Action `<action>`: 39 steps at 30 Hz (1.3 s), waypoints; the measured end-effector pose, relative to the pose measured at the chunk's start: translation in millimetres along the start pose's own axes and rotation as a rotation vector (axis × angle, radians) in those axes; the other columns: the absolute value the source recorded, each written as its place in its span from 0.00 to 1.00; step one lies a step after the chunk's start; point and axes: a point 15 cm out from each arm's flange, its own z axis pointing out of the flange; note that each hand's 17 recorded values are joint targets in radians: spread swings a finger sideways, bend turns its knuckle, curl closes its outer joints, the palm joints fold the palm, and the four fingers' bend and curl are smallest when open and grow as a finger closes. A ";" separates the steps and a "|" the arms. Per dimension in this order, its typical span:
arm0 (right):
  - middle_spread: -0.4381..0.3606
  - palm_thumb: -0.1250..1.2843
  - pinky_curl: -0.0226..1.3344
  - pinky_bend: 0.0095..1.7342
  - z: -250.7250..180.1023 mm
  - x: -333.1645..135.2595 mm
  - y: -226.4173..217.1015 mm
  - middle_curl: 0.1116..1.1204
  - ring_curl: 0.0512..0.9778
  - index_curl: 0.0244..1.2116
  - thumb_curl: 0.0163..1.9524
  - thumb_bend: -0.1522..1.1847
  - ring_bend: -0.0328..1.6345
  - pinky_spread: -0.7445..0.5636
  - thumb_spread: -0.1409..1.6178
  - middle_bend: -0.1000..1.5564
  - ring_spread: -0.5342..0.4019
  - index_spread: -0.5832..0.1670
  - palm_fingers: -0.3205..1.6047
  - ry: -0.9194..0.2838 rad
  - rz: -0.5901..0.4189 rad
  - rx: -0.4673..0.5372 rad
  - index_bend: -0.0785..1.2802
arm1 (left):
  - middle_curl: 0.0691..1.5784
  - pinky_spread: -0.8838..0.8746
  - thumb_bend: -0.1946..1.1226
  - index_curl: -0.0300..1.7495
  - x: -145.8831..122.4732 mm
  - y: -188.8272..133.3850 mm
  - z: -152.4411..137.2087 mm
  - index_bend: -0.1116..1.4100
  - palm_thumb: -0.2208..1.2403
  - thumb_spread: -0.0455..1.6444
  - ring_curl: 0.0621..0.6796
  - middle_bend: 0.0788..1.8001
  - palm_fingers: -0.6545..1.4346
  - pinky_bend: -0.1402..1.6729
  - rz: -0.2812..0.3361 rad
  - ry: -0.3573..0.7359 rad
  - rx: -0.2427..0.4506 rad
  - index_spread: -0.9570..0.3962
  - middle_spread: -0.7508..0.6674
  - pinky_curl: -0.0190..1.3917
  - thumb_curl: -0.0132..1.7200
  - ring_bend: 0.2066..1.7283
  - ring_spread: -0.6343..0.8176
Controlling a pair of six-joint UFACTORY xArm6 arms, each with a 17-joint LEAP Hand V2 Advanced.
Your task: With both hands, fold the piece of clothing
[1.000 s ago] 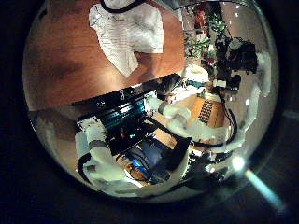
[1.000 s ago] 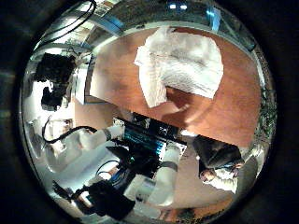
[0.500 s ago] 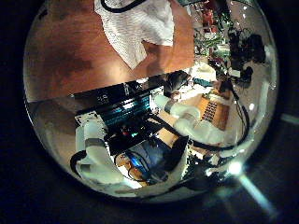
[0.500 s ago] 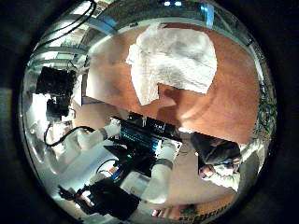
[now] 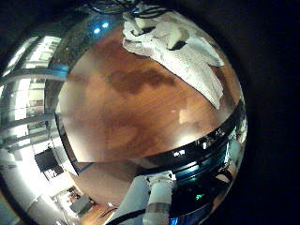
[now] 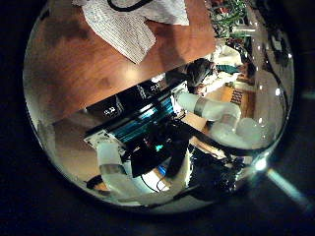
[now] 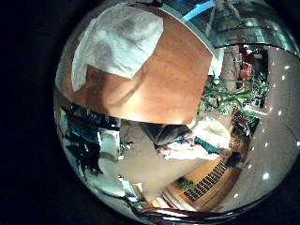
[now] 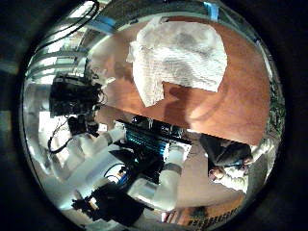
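While both palms look down from above, the left hand (image 6: 148,147) and the right hand (image 8: 144,164) show relaxed, uncurled fingers holding nothing. Beyond them the white garment (image 8: 178,56) lies crumpled on the wooden table (image 8: 241,96), right at the left hand's fingertips, probably because the hands are only lining up to reach its edges.

No legible text, label, number or sign can be made out in any of the views. The white garment (image 8: 178,58) is marked only by a fine grid of thin lines, with no print to be read on it, and no lettering is shown on the wooden table (image 8: 236,101) beneath it.
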 end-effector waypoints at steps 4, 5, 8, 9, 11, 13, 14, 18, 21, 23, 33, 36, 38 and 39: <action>0.59 0.10 0.22 0.24 2.3 2.4 8.2 0.18 0.22 0.26 0.10 0.10 0.26 0.87 0.77 0.17 0.76 0.30 0.24 -0.009 0.021 -0.028 0.19 | 0.12 0.83 0.13 0.17 -0.3 -15.4 31.4 0.16 0.18 0.60 0.26 0.06 0.28 0.22 0.051 -0.045 -0.003 0.73 0.86 0.25 0.17 0.17 0.84; 0.59 0.09 0.22 0.24 2.6 2.9 10.2 0.18 0.22 0.26 0.10 0.10 0.26 0.87 0.77 0.17 0.76 0.30 0.24 -0.011 0.027 -0.034 0.19 | 0.12 0.83 0.13 0.17 -0.9 -19.3 35.5 0.16 0.18 0.60 0.26 0.05 0.28 0.22 0.056 -0.051 0.006 0.73 0.86 0.25 0.17 0.17 0.85; 0.59 0.10 0.23 0.24 1.8 2.9 15.5 0.18 0.22 0.26 0.10 0.11 0.26 0.87 0.77 0.17 0.76 0.30 0.24 -0.013 0.045 -0.044 0.19 | 0.12 0.83 0.13 0.16 -2.3 -34.9 44.3 0.16 0.19 0.58 0.26 0.06 0.28 0.23 0.078 -0.073 0.051 0.73 0.87 0.25 0.17 0.18 0.85; 0.59 0.11 0.23 0.24 1.4 2.9 16.1 0.18 0.22 0.26 0.10 0.11 0.26 0.87 0.78 0.17 0.76 0.30 0.24 -0.013 0.052 -0.044 0.19 | 0.12 0.83 0.13 0.16 -3.6 -40.7 47.8 0.16 0.19 0.58 0.26 0.06 0.28 0.23 0.087 -0.082 0.065 0.73 0.87 0.25 0.17 0.18 0.85; 0.59 0.14 0.23 0.24 1.5 2.7 17.0 0.18 0.22 0.26 0.10 0.11 0.26 0.87 0.79 0.17 0.76 0.31 0.24 -0.013 0.060 -0.046 0.19 | 0.12 0.83 0.13 0.16 -3.4 -49.7 55.6 0.16 0.19 0.57 0.26 0.06 0.28 0.23 0.105 -0.096 0.074 0.73 0.87 0.25 0.18 0.18 0.85; 0.60 0.14 0.22 0.24 2.3 2.6 19.4 0.18 0.22 0.26 0.10 0.11 0.26 0.87 0.79 0.17 0.76 0.31 0.24 -0.015 0.065 -0.055 0.19 | 0.12 0.83 0.12 0.15 0.1 -55.8 62.3 0.16 0.19 0.56 0.26 0.06 0.28 0.23 0.122 -0.101 0.069 0.72 0.87 0.25 0.18 0.18 0.85; 0.60 0.15 0.22 0.24 2.5 2.7 20.0 0.18 0.22 0.26 0.10 0.11 0.25 0.87 0.79 0.17 0.76 0.31 0.24 -0.015 0.065 -0.058 0.19 | 0.12 0.83 0.13 0.15 2.7 -58.1 66.5 0.16 0.19 0.56 0.27 0.06 0.28 0.23 0.131 -0.104 0.060 0.72 0.87 0.25 0.18 0.18 0.85; 0.60 0.15 0.23 0.24 1.6 1.8 24.6 0.18 0.22 0.26 0.10 0.10 0.25 0.87 0.80 0.17 0.77 0.32 0.23 -0.017 0.068 -0.065 0.19 | 0.12 0.83 0.12 0.15 8.9 -67.8 80.4 0.16 0.19 0.55 0.27 0.06 0.28 0.24 0.147 -0.103 0.028 0.72 0.87 0.25 0.18 0.19 0.85; 0.60 0.15 0.23 0.24 -0.2 1.0 28.7 0.18 0.22 0.26 0.10 0.10 0.25 0.87 0.80 0.17 0.77 0.32 0.23 -0.018 0.070 -0.069 0.18 | 0.12 0.83 0.12 0.15 16.8 -69.6 90.7 0.17 0.19 0.55 0.28 0.06 0.30 0.25 0.147 -0.106 0.004 0.73 0.87 0.25 0.18 0.20 0.84; 0.60 0.16 0.23 0.24 -0.5 1.3 29.4 0.18 0.22 0.26 0.10 0.11 0.25 0.87 0.80 0.17 0.77 0.32 0.23 -0.018 0.074 -0.069 0.19 | 0.12 0.83 0.13 0.15 19.5 -71.1 94.7 0.18 0.20 0.54 0.28 0.07 0.32 0.25 0.148 -0.111 -0.002 0.74 0.87 0.25 0.19 0.21 0.84; 0.61 0.16 0.23 0.23 16.0 -4.4 44.7 0.18 0.22 0.26 0.10 0.11 0.25 0.87 0.80 0.17 0.77 0.32 0.23 -0.025 0.071 -0.102 0.20 | 0.20 0.74 0.16 0.17 20.0 -66.4 102.6 0.19 0.33 0.58 0.30 0.20 0.52 0.22 0.116 -0.138 -0.053 0.75 0.66 0.23 0.20 0.27 0.63; 0.61 0.17 0.23 0.23 14.7 -4.8 45.7 0.17 0.22 0.26 0.10 0.10 0.25 0.87 0.80 0.17 0.77 0.32 0.23 -0.024 0.071 -0.097 0.19 | 0.24 0.61 0.19 0.18 14.6 -54.5 99.5 0.19 0.42 0.61 0.37 0.28 0.65 0.25 0.085 -0.172 -0.097 0.71 0.55 0.24 0.21 0.36 0.45; 0.60 0.17 0.23 0.23 15.2 -4.9 45.8 0.17 0.22 0.26 0.10 0.11 0.25 0.87 0.81 0.17 0.77 0.32 0.23 -0.025 0.070 -0.098 0.19 | 0.26 0.49 0.23 0.18 7.2 -53.7 94.0 0.20 0.52 0.64 0.42 0.33 0.76 0.29 0.076 -0.206 -0.100 0.65 0.48 0.25 0.23 0.45 0.33; 0.60 0.17 0.23 0.22 14.4 -4.4 46.0 0.18 0.22 0.26 0.10 0.11 0.24 0.87 0.81 0.17 0.77 0.32 0.24 -0.025 0.071 -0.096 0.19 | 0.29 0.44 0.24 0.19 3.5 -53.8 92.0 0.21 0.55 0.65 0.47 0.36 0.80 0.32 0.073 -0.219 -0.098 0.63 0.44 0.27 0.24 0.48 0.28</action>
